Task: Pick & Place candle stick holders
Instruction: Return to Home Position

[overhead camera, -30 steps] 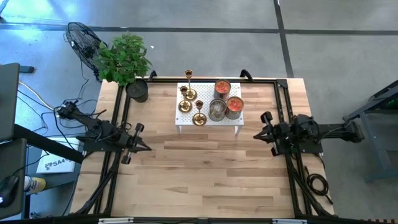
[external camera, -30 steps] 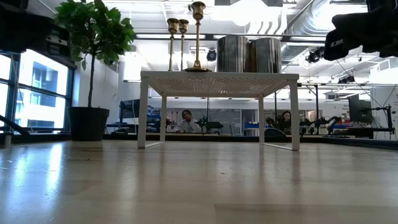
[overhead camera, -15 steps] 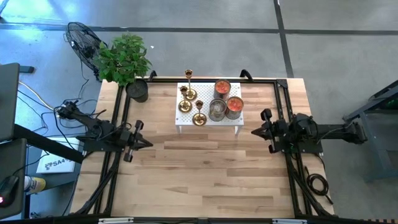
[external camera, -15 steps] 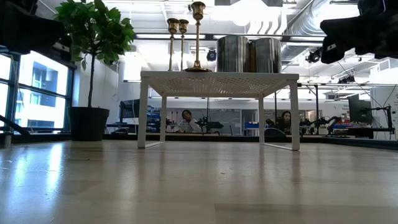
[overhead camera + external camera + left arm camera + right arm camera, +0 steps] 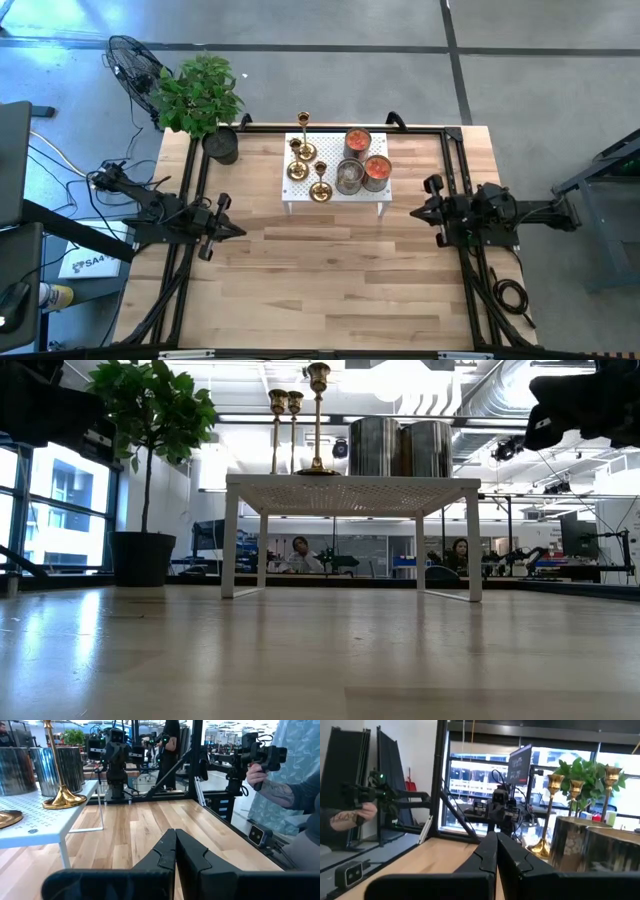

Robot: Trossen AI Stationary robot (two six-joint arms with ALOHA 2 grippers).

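A white shelf (image 5: pixel 332 143) stands at the middle of the bench's (image 5: pixel 330 290) far edge. Three tins (image 5: pixel 349 177) fill its right half, and a plant (image 5: pixel 200 95) sits at the far left corner. The holders (image 5: pixel 297 171) cluster on the shelf's left half, upright, stems vertical, bases down; one is taller. The left gripper (image 5: pixel 236 231) at the left edge and the right gripper (image 5: pixel 413 213) at the right edge have fingers pressed together, empty, well apart from the shelf. A person's hand (image 5: pixel 257 772) holds a controller beyond the bench.

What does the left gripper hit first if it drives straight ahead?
Way looks free over the table; the left gripper clears the shelf. Likely first: the black frame at the right edge, depth unclear.
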